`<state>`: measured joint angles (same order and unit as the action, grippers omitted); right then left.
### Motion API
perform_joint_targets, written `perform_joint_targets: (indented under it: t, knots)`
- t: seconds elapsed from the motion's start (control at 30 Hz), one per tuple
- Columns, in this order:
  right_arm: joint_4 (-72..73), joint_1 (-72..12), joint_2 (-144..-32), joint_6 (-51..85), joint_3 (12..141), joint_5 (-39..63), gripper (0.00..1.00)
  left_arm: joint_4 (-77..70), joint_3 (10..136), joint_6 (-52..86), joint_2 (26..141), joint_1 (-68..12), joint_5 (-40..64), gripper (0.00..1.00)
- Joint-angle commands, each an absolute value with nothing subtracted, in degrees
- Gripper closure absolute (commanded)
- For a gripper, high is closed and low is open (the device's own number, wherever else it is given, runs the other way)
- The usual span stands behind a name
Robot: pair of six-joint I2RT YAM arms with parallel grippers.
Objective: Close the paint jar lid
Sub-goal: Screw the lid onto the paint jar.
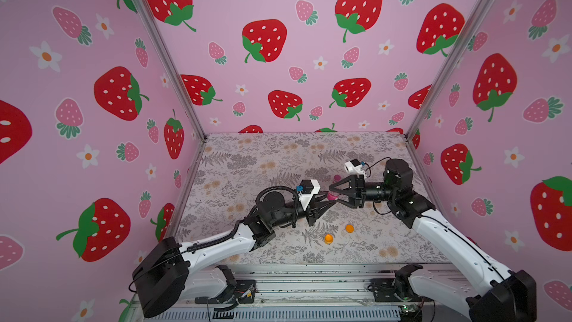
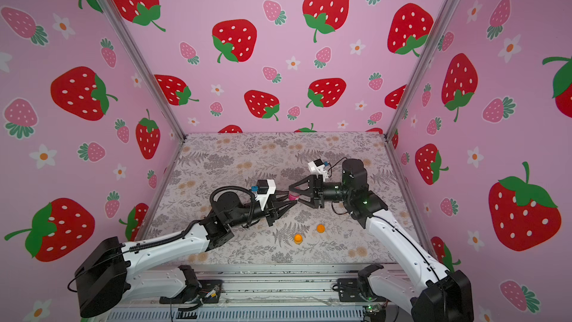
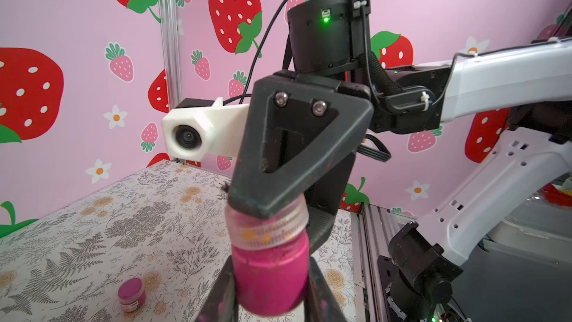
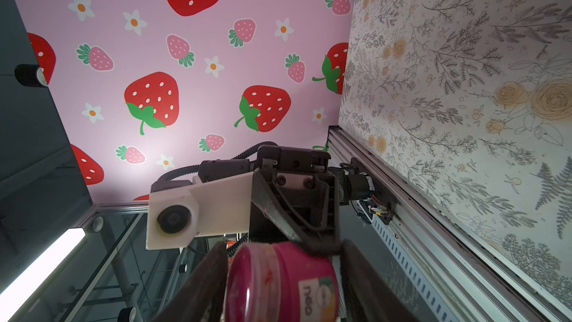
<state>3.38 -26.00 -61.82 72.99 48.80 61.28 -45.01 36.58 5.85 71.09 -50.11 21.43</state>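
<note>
Mid-air over the table (image 1: pixel 278 156) centre, the left gripper (image 3: pixel 270 292) at 9 o'clock pinches the paint jar (image 1: pixel 332 195), while the right gripper (image 4: pixel 281 246) at 3 o'clock straddles its lid (image 3: pixel 272 227), grip unclear, so a half-threaded lid could drop.

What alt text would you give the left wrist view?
A pink paint jar is clamped in the left claw while the right claw straddles its clear lid. A second pink jar stands on the floral mat, strawberry-print walls behind.

Glossy pink plastic jar (image 3: pixel 270 277), ribbed clear plastic lid (image 3: pixel 278 227), matt tabletop (image 3: pixel 93 212)
</note>
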Motion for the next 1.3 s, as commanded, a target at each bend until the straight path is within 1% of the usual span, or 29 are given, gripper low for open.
perform_joint_targets:
  t: [0.0, 0.23, 0.37, 0.47, 0.53, 0.57, 0.63, 0.73, 0.83, 0.87, 0.93, 0.97, 1.0, 1.1, 1.27]
  knots:
    - [2.67, -26.37, -60.63, 71.37, 48.60, 61.27, 0.42, -46.29, 38.32, 5.98, 71.28, -49.66, 20.58, 0.76]
    - [3.26, -26.37, -60.05, 71.84, 48.22, 60.65, 0.43, -46.20, 37.97, 5.85, 70.66, -49.37, 20.50, 0.76]
    - [6.85, -26.37, -60.03, 74.14, 46.97, 60.47, 0.47, -46.43, 37.62, 5.63, 70.32, -49.39, 20.55, 0.76]
    - [7.76, -26.37, -60.46, 74.51, 46.54, 60.29, 0.57, -46.12, 37.62, 5.47, 69.96, -49.35, 20.42, 0.76]
    - [8.32, -26.37, -60.39, 74.77, 46.34, 60.29, 0.60, -45.90, 37.62, 5.36, 69.70, -49.39, 20.30, 0.76]
    - [8.35, -26.37, -60.36, 74.79, 46.37, 60.20, 0.63, -45.71, 37.69, 5.27, 69.61, -49.39, 20.24, 0.76]
    - [8.35, -26.37, -60.29, 74.88, 46.49, 60.12, 0.64, -45.52, 37.79, 5.10, 69.57, -49.39, 20.22, 0.76]
    - [8.09, -26.37, -60.38, 74.97, 46.75, 60.12, 0.64, -45.52, 37.71, 5.01, 69.61, -49.39, 20.32, 0.76]
    - [7.91, -26.37, -60.44, 75.17, 47.11, 59.77, 0.51, -45.55, 37.45, 4.92, 69.31, -49.34, 20.15, 0.76]
    - [7.95, -26.37, -60.52, 75.23, 47.28, 59.60, 0.49, -45.45, 37.44, 4.84, 69.18, -49.33, 20.20, 0.76]
    - [7.96, -26.37, -60.80, 75.40, 47.44, 59.50, 0.49, -44.86, 37.66, 4.67, 69.06, -49.36, 20.33, 0.76]
    - [7.91, -26.37, -60.82, 75.41, 47.58, 59.44, 0.43, -44.45, 37.78, 4.61, 68.99, -49.38, 20.52, 0.76]
    - [7.99, -26.37, -60.83, 75.50, 47.55, 59.29, 0.42, -44.16, 37.88, 4.53, 68.95, -49.39, 20.57, 0.76]
    - [9.01, -26.37, -61.11, 76.23, 47.38, 59.31, 0.42, -43.95, 37.88, 4.48, 68.91, -49.34, 20.48, 0.76]
    - [13.31, -26.41, -61.44, 79.08, 46.45, 59.28, 0.46, -44.18, 37.97, 4.58, 69.21, -49.39, 20.55, 0.76]
